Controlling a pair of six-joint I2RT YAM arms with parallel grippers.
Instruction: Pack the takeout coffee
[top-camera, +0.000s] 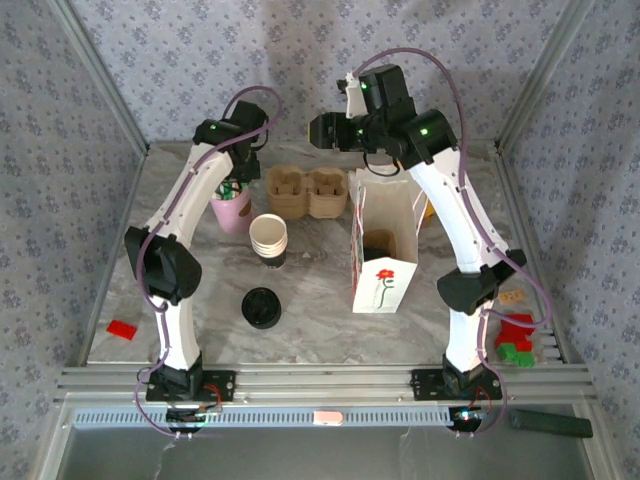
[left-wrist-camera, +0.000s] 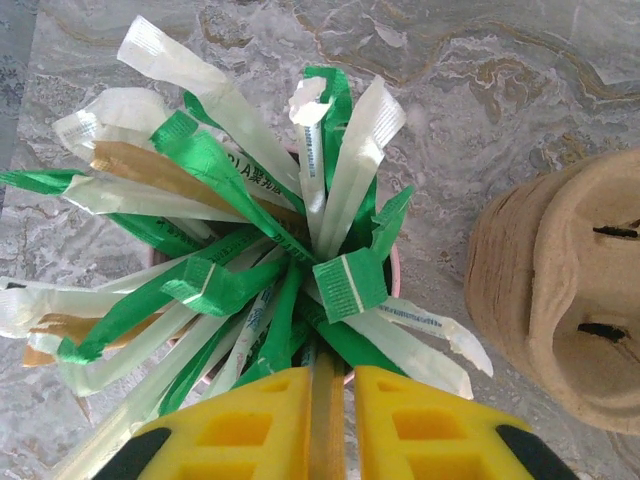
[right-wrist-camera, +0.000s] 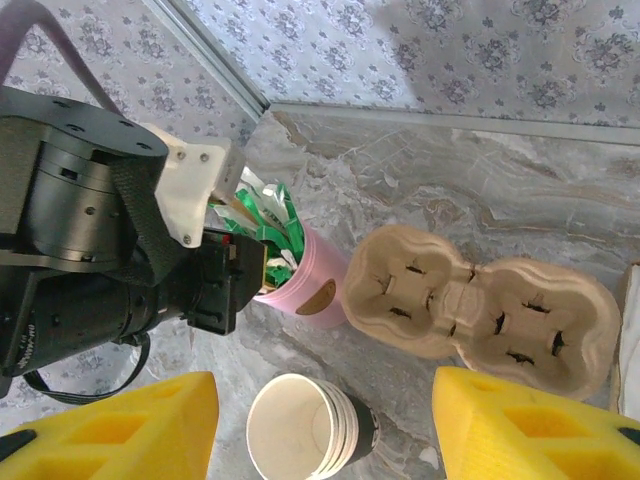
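On the marble table (top-camera: 320, 320) a pink cup (top-camera: 232, 210) stands at the upper left of the top view, crammed with green, white and tan straws (left-wrist-camera: 250, 230) that fan outward. One tan straw (left-wrist-camera: 325, 400) runs straight down to the bottom edge of the left wrist view. Just right of the pink cup sits a pulp tray (top-camera: 307, 190). Below them, near the centre, is a stack of paper cups (top-camera: 268, 236). A white bag (top-camera: 383, 255) with a printed rose stands open right of centre. A red brick (top-camera: 122, 329) lies at the lower left, and red and green bricks (top-camera: 515, 340) at the lower right.
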